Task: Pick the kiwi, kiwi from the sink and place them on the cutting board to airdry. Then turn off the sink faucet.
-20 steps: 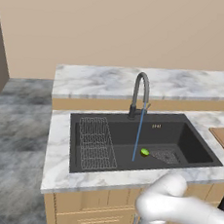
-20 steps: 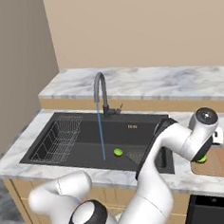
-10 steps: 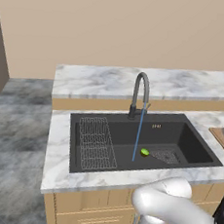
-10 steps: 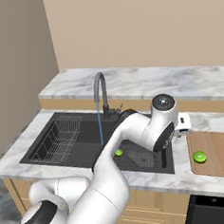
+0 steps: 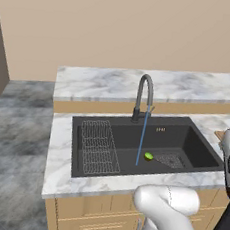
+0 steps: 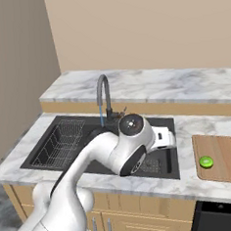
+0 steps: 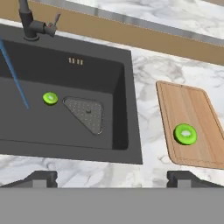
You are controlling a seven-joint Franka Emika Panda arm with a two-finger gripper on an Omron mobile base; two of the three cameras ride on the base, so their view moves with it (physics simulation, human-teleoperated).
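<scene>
One kiwi [image 7: 185, 134] is seen resting on the cutting board [image 7: 183, 105]. The remaining kiwi [image 7: 50, 98] lies on the sink [image 7: 65, 124] floor, just beside the drain grate [image 7: 86, 113], at about ten o'clock from the spread, empty jaws in the hand view.

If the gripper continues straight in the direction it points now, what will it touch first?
Probably the sink floor near the drain grate; the open gripper holds nothing, though depth is unclear.
</scene>
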